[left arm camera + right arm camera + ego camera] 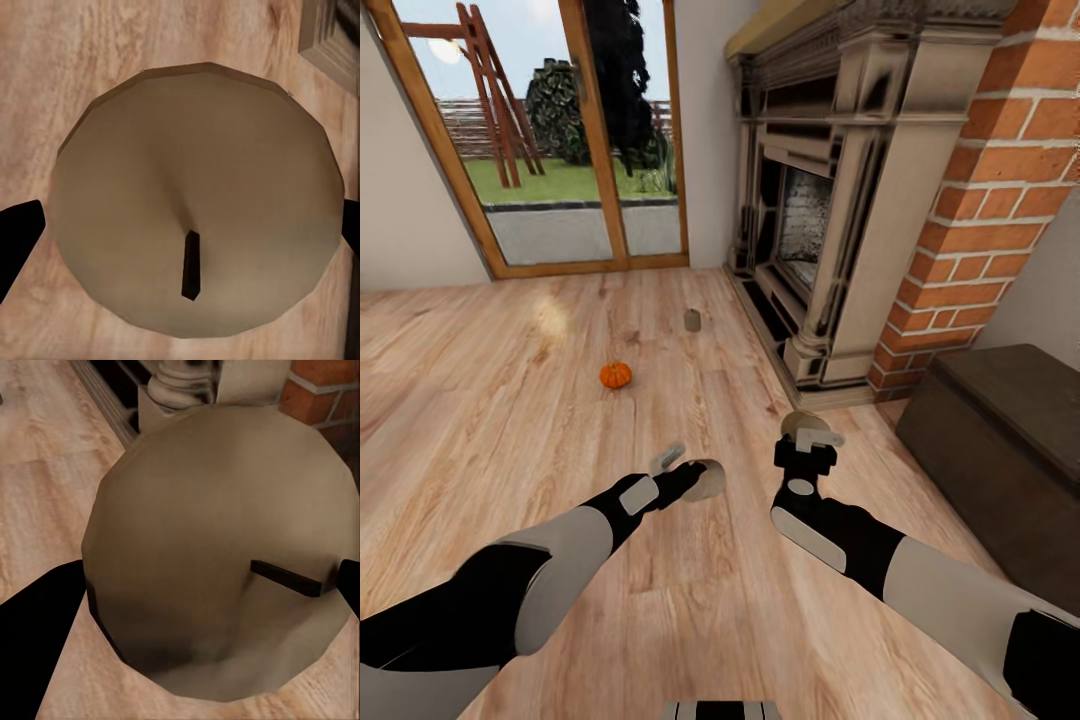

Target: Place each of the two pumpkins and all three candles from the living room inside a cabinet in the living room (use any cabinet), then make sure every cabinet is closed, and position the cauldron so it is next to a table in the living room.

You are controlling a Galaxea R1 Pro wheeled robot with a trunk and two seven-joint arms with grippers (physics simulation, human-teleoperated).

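Observation:
My left gripper (695,478) is shut on a tan candle (709,481), held low over the wood floor; the left wrist view shows that candle (195,195) end-on with its dark wick, a black finger (16,240) at each side. My right gripper (807,432) is shut on a second candle (801,421), which shows large in the right wrist view (225,547). A third candle (692,320) stands on the floor near the fireplace. One orange pumpkin (615,375) lies on the floor ahead of my left arm. The dark-brown cabinet (1010,450) stands at the right, closed.
An ornate stone fireplace (840,190) and red brick chimney (1000,190) rise ahead on the right. Wood-framed glass doors (560,140) fill the far wall. Open plank floor (480,400) stretches to the left and ahead.

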